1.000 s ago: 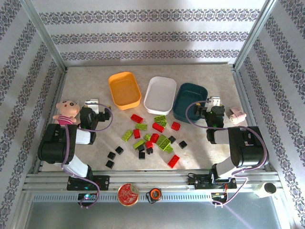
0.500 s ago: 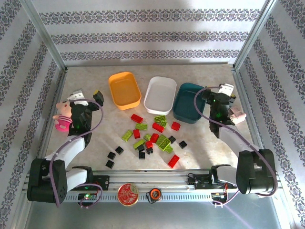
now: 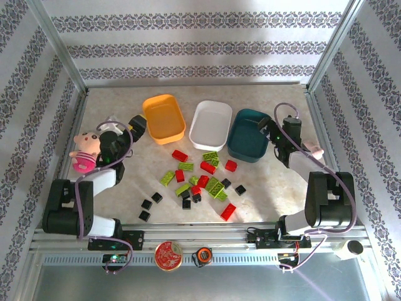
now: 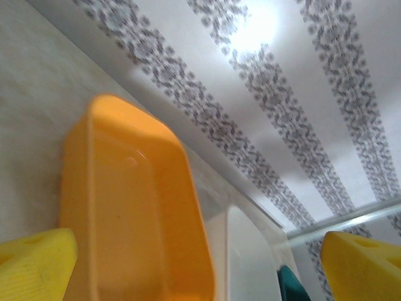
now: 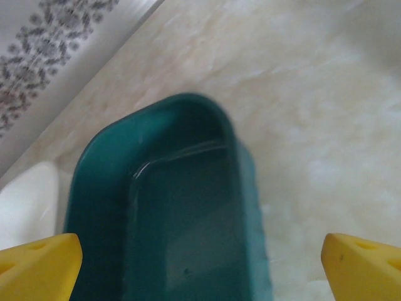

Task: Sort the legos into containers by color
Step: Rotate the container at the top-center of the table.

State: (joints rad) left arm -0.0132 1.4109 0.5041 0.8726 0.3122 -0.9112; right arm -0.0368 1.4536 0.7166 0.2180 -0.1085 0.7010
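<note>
Your table (image 3: 263, 188) is pale, marbled beige. It is walled in by striped floral wallpaper (image 3: 188, 47) inside a metal frame (image 3: 62, 56). You have three containers in a row at the far side: an orange-yellow bin (image 3: 164, 118), a white bin (image 3: 210, 124) and a dark teal bin (image 3: 250, 134). The legos (image 3: 200, 182) lie scattered mid-table, just near of the bins: roughly seven red, eight lime green and eight black. Your left gripper (image 3: 122, 125) gapes wide and empty, left of the orange-yellow bin and beside one pink doll (image 3: 84, 149). Your right gripper (image 3: 285, 126) is just as wide and empty, at the dark teal bin's right.
</note>
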